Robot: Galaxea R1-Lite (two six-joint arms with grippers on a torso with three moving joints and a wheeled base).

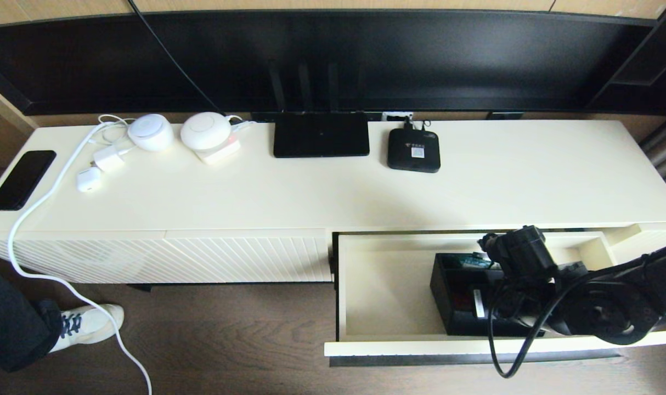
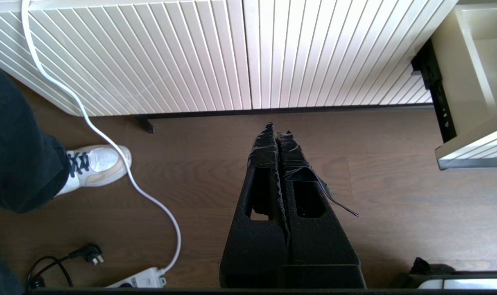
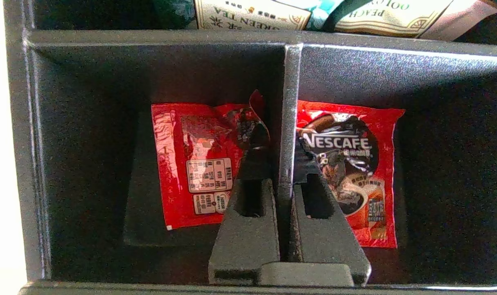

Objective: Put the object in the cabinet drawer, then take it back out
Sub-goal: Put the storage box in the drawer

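The black organizer box sits inside the pulled-out cream cabinet drawer, toward its right half. My right gripper reaches down into the box and is shut on its inner divider wall, one finger in each compartment. Red coffee sachets lie on the floor of both compartments, and tea packets fill the third. In the head view my right arm covers the box's right side. My left gripper hangs shut over the wooden floor, holding nothing.
On the cabinet top stand a flat black router, a small black set-top box, two white round devices, chargers and a black phone. A white cable trails to the floor by a person's shoe.
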